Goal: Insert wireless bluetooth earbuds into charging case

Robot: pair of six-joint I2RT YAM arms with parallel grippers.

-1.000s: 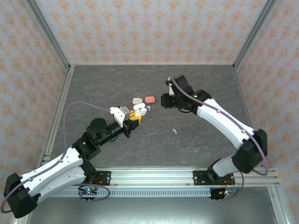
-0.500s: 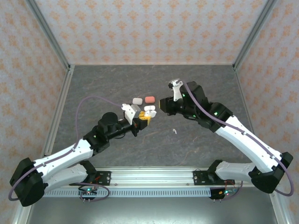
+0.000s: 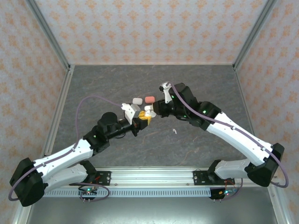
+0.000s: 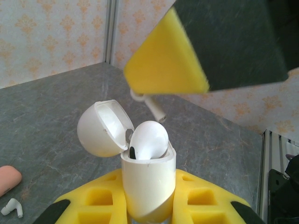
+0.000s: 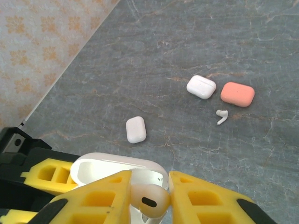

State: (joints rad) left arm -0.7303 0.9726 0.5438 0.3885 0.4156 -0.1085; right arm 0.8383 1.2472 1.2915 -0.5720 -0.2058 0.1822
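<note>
- The left gripper (image 3: 142,120) is clamped tight on the open charging case (image 4: 148,182); it holds the case upright above the table (image 3: 103,88), with the lid (image 4: 100,128) hinged back to one side
- 1 seated earbud (image 4: 149,139) sits in the case; its rounded white head stands above the rim
- The right gripper (image 5: 149,184) is closed almost fully, its yellow fingers (image 5: 100,200) pinching the held earbud (image 4: 150,105); this white bud hangs just above the case mouth, stem slanting down; whether it touches the seated earbud I cannot tell
- On the table beyond the 2 grippers lie a closed white case (image 5: 201,87) and a coral case (image 5: 237,94), just beside each other; a loose earbud (image 5: 222,116) lies near the coral case
- A second white case (image 5: 136,129), also closed, lies on the table nearer the held case
- In the top view 1 stray earbud (image 3: 174,131) lies on the table on the near side of the right arm, well apart from the cases
</note>
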